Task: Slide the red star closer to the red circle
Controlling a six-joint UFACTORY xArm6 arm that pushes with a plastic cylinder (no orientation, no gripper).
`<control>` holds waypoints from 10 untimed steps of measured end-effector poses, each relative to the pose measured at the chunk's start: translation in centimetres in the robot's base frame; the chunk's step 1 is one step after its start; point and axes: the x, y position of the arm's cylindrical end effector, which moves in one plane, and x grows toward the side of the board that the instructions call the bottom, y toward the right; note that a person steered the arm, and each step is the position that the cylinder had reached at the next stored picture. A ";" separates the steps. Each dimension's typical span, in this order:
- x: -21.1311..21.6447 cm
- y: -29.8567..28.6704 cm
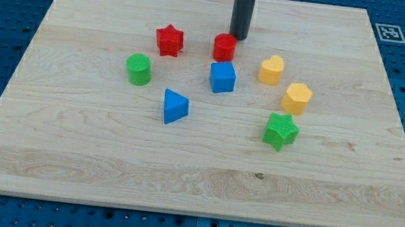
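Note:
The red star [169, 39] lies on the wooden board at upper centre-left. The red circle [224, 47] lies to its right, a block's width or so away. My tip [239, 37] comes down from the view's top and stands just above and right of the red circle, touching or nearly touching it. The tip is well to the right of the red star, with the red circle between them.
A blue cube [222, 78] sits just below the red circle. A green cylinder [139, 69] and a blue triangle [175, 106] lie lower left. A yellow heart [271, 69], a yellow hexagon [296, 98] and a green star [281, 131] lie to the right.

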 end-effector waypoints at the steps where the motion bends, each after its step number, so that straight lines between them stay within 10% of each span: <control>1: 2.2 -2.2; 4: -0.7 -4.8; 7: -0.2 -23.5; 10: 2.2 -21.2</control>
